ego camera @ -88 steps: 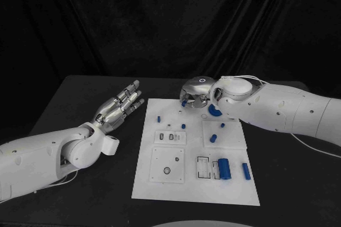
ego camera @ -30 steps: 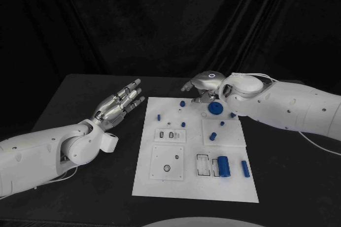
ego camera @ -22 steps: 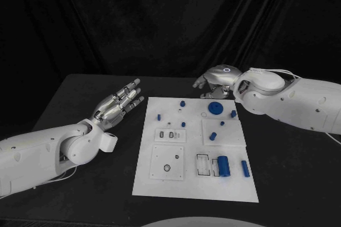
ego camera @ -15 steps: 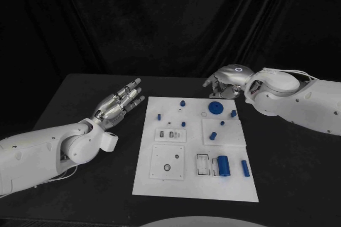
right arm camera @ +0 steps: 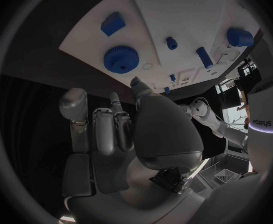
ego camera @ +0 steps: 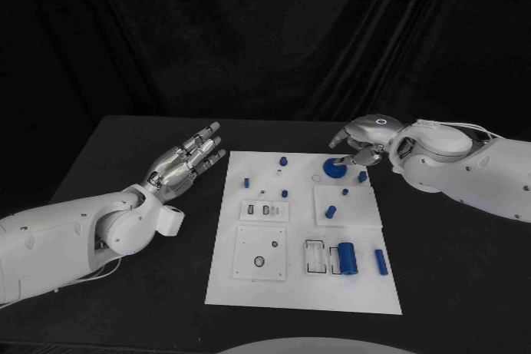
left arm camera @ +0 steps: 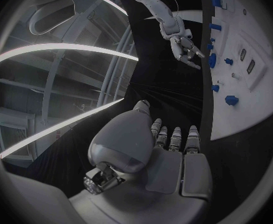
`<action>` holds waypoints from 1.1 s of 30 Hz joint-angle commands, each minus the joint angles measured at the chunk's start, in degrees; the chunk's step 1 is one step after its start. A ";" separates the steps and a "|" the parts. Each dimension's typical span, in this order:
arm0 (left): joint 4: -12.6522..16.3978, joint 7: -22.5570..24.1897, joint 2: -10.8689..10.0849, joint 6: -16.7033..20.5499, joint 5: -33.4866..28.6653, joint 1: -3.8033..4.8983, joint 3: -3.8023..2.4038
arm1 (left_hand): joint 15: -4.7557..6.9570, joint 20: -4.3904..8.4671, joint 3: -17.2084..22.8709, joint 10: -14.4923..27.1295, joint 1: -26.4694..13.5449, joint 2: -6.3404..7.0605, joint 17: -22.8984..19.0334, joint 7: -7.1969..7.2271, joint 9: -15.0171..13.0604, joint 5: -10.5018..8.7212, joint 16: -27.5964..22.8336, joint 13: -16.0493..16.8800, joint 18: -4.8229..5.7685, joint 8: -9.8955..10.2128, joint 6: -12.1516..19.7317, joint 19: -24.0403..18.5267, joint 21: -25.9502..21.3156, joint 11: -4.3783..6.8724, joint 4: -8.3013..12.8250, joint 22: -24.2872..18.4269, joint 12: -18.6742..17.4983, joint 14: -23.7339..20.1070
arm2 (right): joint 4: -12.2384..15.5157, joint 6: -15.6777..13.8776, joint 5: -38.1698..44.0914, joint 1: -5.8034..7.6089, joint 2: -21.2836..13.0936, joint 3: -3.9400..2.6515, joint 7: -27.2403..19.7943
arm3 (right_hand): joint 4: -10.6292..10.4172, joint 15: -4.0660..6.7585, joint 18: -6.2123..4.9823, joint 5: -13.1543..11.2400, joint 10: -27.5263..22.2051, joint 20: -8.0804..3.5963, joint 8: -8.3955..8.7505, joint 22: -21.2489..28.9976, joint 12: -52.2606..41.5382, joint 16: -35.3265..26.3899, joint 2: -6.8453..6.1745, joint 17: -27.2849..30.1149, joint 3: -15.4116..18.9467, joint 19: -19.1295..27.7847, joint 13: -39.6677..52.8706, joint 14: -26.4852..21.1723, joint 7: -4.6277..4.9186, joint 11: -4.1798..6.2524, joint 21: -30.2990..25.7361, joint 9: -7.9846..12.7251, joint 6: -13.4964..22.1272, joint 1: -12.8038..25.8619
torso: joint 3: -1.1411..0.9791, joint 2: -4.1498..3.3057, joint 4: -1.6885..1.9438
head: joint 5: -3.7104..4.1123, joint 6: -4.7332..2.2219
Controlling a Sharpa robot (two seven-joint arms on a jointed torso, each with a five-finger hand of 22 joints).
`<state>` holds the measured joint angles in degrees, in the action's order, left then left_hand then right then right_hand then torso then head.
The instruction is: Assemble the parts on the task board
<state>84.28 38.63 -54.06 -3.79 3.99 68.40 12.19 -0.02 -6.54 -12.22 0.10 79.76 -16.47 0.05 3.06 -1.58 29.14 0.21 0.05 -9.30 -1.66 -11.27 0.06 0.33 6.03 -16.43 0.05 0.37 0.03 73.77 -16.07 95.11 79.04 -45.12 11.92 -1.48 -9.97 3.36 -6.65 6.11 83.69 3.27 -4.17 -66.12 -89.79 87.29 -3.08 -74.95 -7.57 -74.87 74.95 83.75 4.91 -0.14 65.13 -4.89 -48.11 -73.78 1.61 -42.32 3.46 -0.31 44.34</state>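
Observation:
The white task board (ego camera: pixel 290 292) lies mid-table with several blue parts on it. A blue gear (ego camera: pixel 333 168) sits near its far right corner, a small blue block (ego camera: pixel 362 177) just right of it. My right hand (ego camera: pixel 361 145) hovers just beyond that corner, fingers bent down, holding nothing and clear of the gear. The right wrist view shows the right hand (right arm camera: pixel 130 129) with fingers apart, the gear (right arm camera: pixel 121 58) and the block (right arm camera: pixel 112 23) ahead of them. My left hand (ego camera: pixel 188 159) is held flat and spread, left of the board; the left hand (left arm camera: pixel 168 149) grips nothing.
Small blue pegs (ego camera: pixel 282 161) stand on the far half of the board. A short cylinder (ego camera: pixel 331 212) sits on a raised square. Near the front right lie a large cylinder (ego camera: pixel 348 259) and a bar (ego camera: pixel 382 263). Black table surrounds the board.
My right hand let go of a small blue peg at the board's far edge, lifted off and drew right, beyond the far right corner. The left hand has stayed still.

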 commanded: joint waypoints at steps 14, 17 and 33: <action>-0.35 0.52 0.33 -1.27 0.29 0.07 -0.04 | -0.37 -0.51 0.45 -0.10 0.62 0.05 -0.05 0.03 -0.04 0.35 -0.21 -0.05 -0.92 -0.27 -0.24 -0.06 -0.33 -0.41 -0.04 -0.05 -0.37 -0.03 | -1.90 2.66 0.34 -1.79 0.48 -0.04 2.27 | -1.27 -0.68 2.54 -0.07 6.31 0.36 -0.20 -10.91 -0.21 2.71 -0.42 -15.05 0.96 -4.45 15.05 6.25 0.50 -0.41 10.51 -0.53 -2.13 2.43 | 0.06 0.06 0.44 | 0.51 0.23; -0.39 0.48 0.40 -1.36 0.30 0.07 -0.04 | -0.37 -0.51 0.45 -0.10 0.62 0.05 -0.05 0.03 -0.04 0.35 -0.21 -0.05 -0.92 -0.27 -0.24 -0.06 -0.33 -0.41 -0.04 -0.05 -0.37 -0.03 | -2.05 2.88 0.34 -2.01 0.55 -0.04 2.31 | -1.11 -0.76 2.52 -0.06 6.31 0.41 -0.28 -10.97 -0.21 2.71 -0.39 -15.05 0.83 -4.33 15.05 6.25 0.62 -0.49 10.49 -0.64 -2.37 2.16 | 0.05 0.07 0.38 | 0.49 0.25; -0.68 0.11 0.65 -1.70 0.30 0.05 -0.04 | -0.47 -0.55 0.64 -0.10 0.81 -0.01 -0.05 -0.02 -0.02 0.55 -0.21 -0.05 -0.90 -0.23 -0.09 -0.06 -0.33 -0.47 -0.02 -0.05 -0.37 -0.03 | -2.91 3.29 0.34 -3.41 1.43 -0.04 1.19 | 3.26 -0.31 2.16 11.74 6.31 0.11 -3.68 -11.35 -0.21 2.71 -0.29 -15.05 -1.71 -2.94 15.05 6.25 -0.09 0.07 9.45 -4.82 -7.51 -2.49 | 0.06 0.13 0.25 | 0.22 0.64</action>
<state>83.58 38.34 -53.48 -4.56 4.00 68.40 12.19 -0.02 -6.75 -11.89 0.05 80.22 -16.45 0.08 3.06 -1.57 29.51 0.21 0.08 -9.30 -1.65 -11.27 -0.14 0.33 5.98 -16.44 0.07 0.37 0.02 71.08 -13.83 95.01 76.23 -43.69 11.57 -0.73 -7.28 2.84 -4.91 16.78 83.95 3.29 -7.18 -74.93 -89.86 89.85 -3.86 -74.94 -9.14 -78.30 74.93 83.84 5.31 -0.42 74.88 -8.44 -54.68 -75.23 1.67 -42.19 3.70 -0.08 44.95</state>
